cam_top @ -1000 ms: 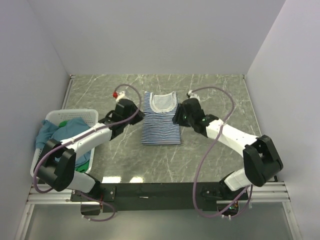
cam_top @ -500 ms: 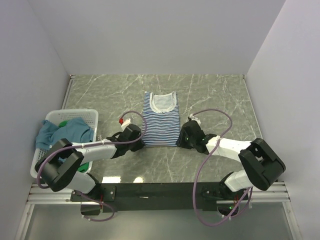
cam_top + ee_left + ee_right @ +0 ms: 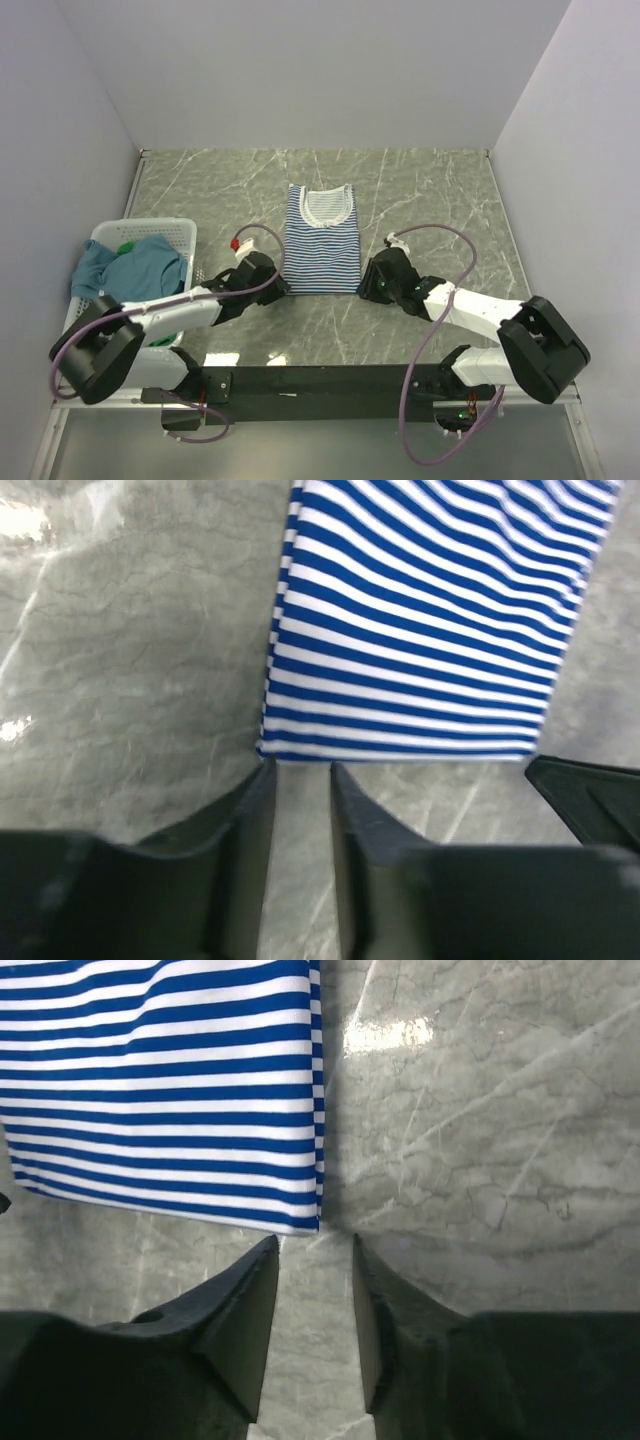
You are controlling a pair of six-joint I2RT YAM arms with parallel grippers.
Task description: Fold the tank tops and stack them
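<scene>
The navy-and-white striped tank top [image 3: 322,245] is lying flat near the middle of the bench [image 3: 430,190], folded into a narrow rectangle. Its long axis is running from 12 to 6 o'clock, with the white-trimmed neckline pointing to 12 and the straight hem facing 6. Its stripes are crossing from 9 to 3.

The left end effector [image 3: 300,768] is sitting released at the hem's 7 o'clock corner, jaws parted with only bare bench between them. The right end effector [image 3: 314,1240] is sitting the same way at the 5 o'clock corner, parted and grasping nothing.

At 9 o'clock the teal-blue top [image 3: 140,262] is lying crumpled in the white mesh basket [image 3: 180,225], spilling over its far-left rim. The green top [image 3: 125,246] is showing only as small patches beneath it, so its orientation is impossible to make out.
</scene>
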